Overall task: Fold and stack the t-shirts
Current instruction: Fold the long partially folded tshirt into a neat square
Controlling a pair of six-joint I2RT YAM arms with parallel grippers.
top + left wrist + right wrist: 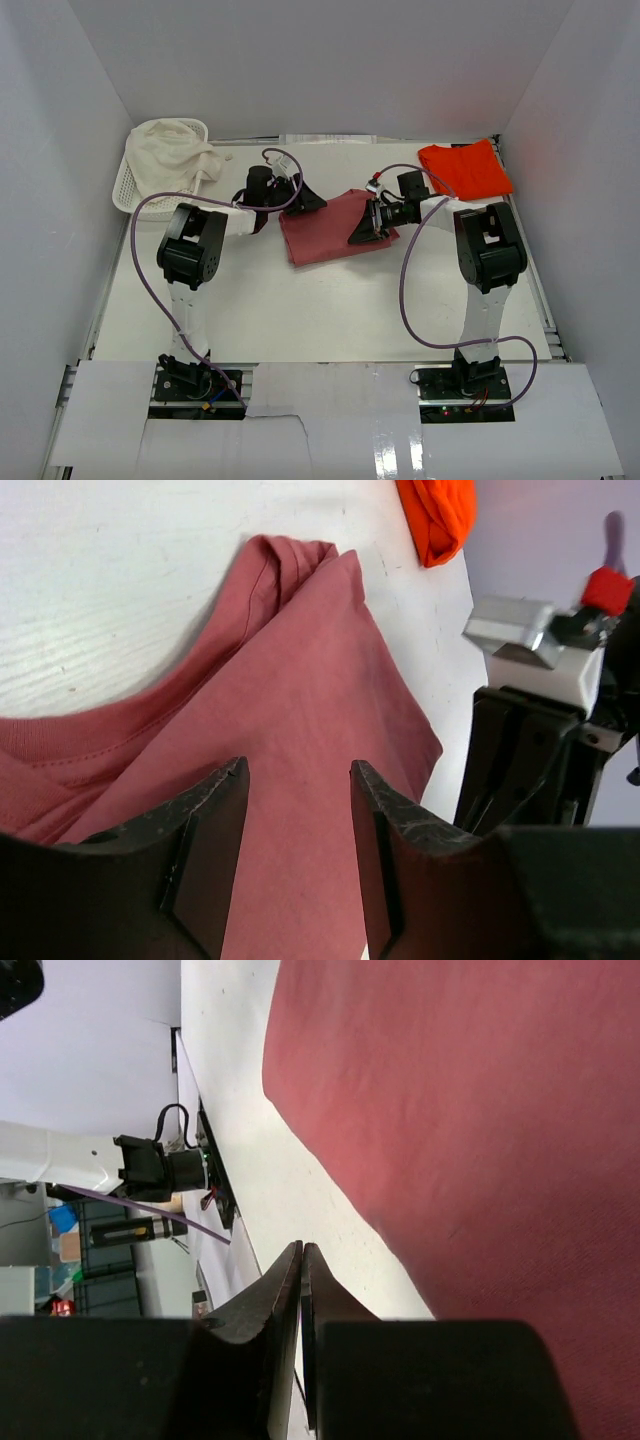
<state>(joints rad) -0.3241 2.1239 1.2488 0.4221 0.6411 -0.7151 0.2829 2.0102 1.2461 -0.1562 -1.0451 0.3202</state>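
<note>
Hovering over rose-red t-shirt (pixel 322 235): left jaws partly open, right jaws clenched, empty.

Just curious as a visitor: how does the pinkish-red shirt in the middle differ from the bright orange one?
The rose shirt is dull pinkish red; the orange shirt is vivid. The rose shirt spreads wider than the orange shirt. The rose shirt lies between the left claw and right claw; the orange shirt sits apart at the far right corner. Both are plain soft cloth.
</note>
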